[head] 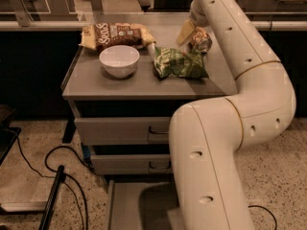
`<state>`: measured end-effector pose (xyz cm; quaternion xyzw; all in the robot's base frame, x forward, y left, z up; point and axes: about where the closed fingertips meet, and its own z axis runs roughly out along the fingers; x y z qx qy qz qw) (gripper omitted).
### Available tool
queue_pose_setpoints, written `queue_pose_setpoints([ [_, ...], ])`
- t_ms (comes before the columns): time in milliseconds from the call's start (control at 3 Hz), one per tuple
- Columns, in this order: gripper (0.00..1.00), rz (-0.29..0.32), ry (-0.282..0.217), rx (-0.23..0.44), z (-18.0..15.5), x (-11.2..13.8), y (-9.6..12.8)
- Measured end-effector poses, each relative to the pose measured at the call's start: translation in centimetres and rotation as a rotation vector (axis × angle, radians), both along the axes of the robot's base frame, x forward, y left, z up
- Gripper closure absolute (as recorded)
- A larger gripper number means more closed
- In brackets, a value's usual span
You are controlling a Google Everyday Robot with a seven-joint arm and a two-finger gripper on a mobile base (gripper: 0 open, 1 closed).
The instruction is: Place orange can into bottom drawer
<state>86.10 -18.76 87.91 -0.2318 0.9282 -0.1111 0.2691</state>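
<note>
The orange can (202,40) sits at the back right of the cabinet top (96,83), tilted, with its silver top facing me. My gripper (192,34) is right at the can, reaching down onto it from the back; the wrist hides where it meets the can. The bottom drawer (125,206) is pulled open at the foot of the cabinet, showing a flat grey floor. My arm's lower segment covers the drawer's right part.
A white bowl (119,60), a green snack bag (180,63) and a brown chip bag (115,34) lie on the cabinet top. Two upper drawers (120,131) are closed. Black cables (48,166) lie on the floor at left. My big white arm (216,143) fills the right side.
</note>
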Motion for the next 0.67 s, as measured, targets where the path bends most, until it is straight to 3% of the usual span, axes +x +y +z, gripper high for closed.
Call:
queue_pose_setpoints([
  [333,0.0,-0.065,0.006,-0.115,-1.2,0.9,-1.7],
  [667,0.0,-0.082,0.009,-0.12,-1.6,0.7,-3.0],
])
